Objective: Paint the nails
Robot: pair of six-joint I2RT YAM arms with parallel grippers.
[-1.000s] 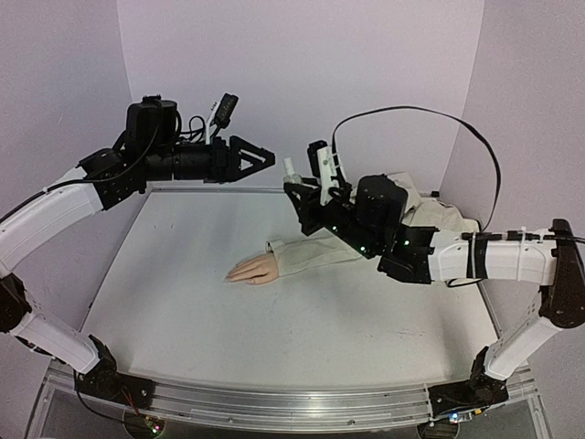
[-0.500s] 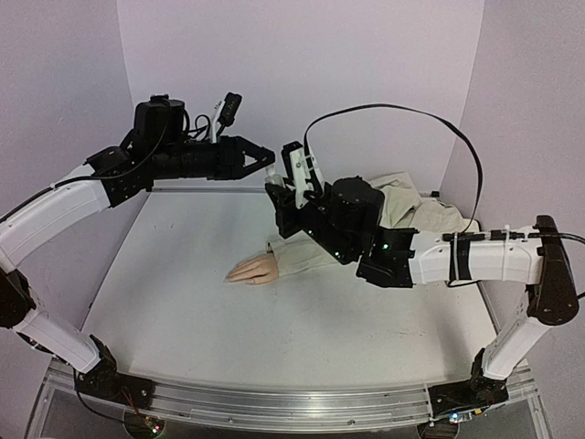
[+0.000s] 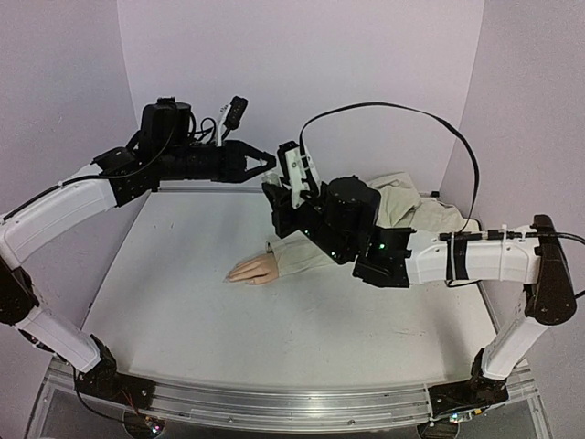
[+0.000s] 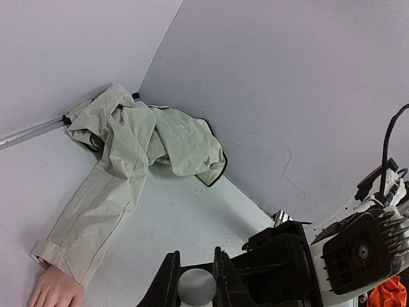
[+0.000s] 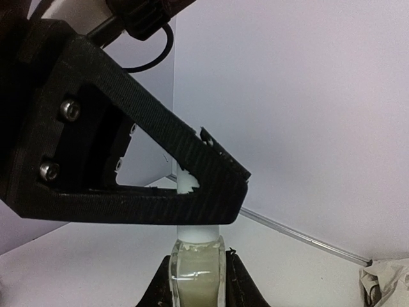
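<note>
**Both jaws on one little bottle**

The right arm [image 3: 475, 256] reaches over the bench [image 3: 274, 338] and holds a small bottle [image 5: 195, 272] up in the air, near the back wall [image 3: 302, 73]. Its jaws are closed tight on the bottle's sides. The left arm [image 3: 64, 206] comes in from the other side, and its jaws are pinched narrow on the white cap [image 4: 197, 286] at the top of the bottle.

The fake hand [image 3: 254, 269] lies flat on the bench, below the jaws and well apart from them. Its fingers point left in the top view. It sticks out of a beige sleeve [image 3: 306, 256] that runs back to a heap of cloth [image 3: 411, 206] in the far right corner. The nails [image 3: 231, 274] are at the tips of those fingers — too tiny to make out.
</note>
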